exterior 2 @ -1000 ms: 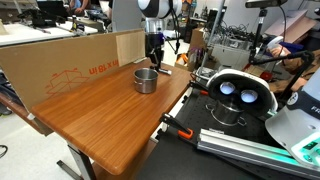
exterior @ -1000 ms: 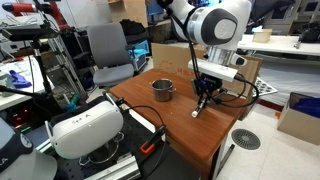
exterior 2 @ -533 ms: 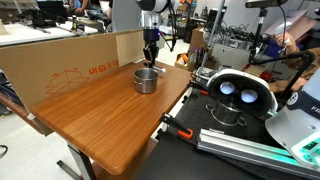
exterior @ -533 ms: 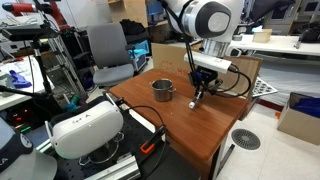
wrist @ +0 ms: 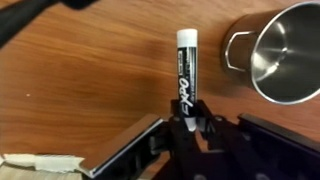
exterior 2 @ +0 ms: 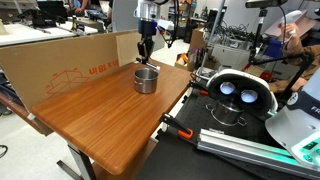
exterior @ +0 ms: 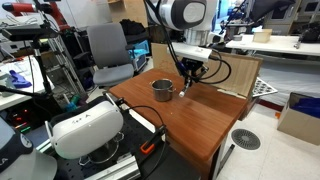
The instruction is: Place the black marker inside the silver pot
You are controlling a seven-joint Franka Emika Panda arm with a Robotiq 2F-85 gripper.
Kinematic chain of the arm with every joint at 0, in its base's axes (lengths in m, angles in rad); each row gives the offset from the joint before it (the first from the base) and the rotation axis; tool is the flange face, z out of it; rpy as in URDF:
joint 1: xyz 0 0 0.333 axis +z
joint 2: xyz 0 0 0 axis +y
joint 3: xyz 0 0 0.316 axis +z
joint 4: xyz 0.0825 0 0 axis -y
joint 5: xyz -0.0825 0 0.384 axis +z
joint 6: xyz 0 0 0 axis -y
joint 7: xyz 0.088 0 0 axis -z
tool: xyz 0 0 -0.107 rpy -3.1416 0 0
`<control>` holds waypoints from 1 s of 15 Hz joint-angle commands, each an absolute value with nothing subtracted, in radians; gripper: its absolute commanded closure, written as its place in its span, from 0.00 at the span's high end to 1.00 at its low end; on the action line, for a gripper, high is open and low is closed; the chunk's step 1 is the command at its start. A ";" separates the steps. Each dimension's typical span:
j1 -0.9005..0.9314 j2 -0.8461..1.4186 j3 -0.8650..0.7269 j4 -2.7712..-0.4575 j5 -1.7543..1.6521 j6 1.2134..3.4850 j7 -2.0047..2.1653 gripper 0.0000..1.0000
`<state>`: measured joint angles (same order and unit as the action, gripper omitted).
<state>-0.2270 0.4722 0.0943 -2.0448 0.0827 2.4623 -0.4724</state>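
My gripper [wrist: 187,112] is shut on the black marker [wrist: 187,62], which points away from the wrist with its greyish end outward. The marker hangs from the gripper above the wooden table [wrist: 90,80]. The silver pot [wrist: 285,50] stands upright at the top right of the wrist view, its handle facing the marker. In both exterior views the gripper [exterior: 187,78] [exterior 2: 145,52] is in the air just beside and above the pot [exterior: 162,90] [exterior 2: 146,80]. The marker [exterior: 186,87] shows as a thin dark stick under the fingers.
A cardboard box [exterior 2: 70,65] runs along the table's far side. A white headset-like device [exterior: 85,125] sits by one table end with an orange-and-black clamp [exterior: 148,148]. An office chair [exterior: 108,55] stands behind. A strip of tape [wrist: 35,165] lies on the table.
The arm has carried the marker across the table toward the pot and now hangs close beside it. The pot has not moved.
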 commanded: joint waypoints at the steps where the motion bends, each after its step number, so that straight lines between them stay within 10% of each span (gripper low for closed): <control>1: -0.223 0.373 0.113 -2.172 0.124 2.585 -0.501 0.05; 15: -0.130 0.221 0.129 -2.398 0.102 2.820 -0.464 0.05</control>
<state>-0.1470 0.2644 0.1276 -2.3430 0.1048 2.7621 -0.4698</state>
